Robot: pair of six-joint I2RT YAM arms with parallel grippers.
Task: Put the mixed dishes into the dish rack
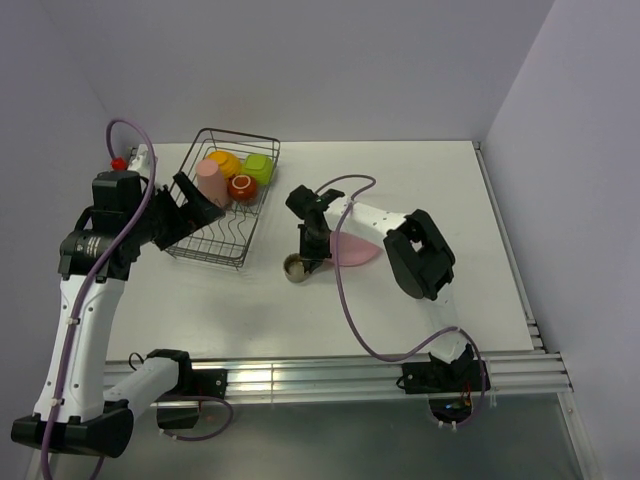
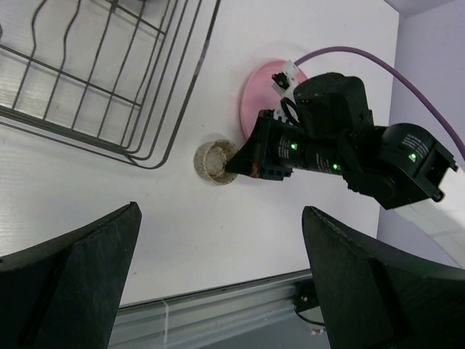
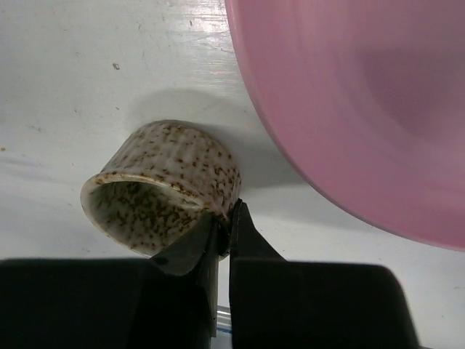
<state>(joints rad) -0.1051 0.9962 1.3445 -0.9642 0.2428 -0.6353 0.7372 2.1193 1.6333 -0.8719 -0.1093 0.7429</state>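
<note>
Right end effector (image 3: 224,222) nearly closed, pinching rim of small grey-brown dish (image 3: 171,178). I judge thin rim grip may slip on lift, dish dropping against pink plate (image 3: 363,109).

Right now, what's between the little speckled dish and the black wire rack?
Nothing but bare white table. The left wrist view shows it best: the speckled dish sits just off the rack's corner, not touching.
</note>
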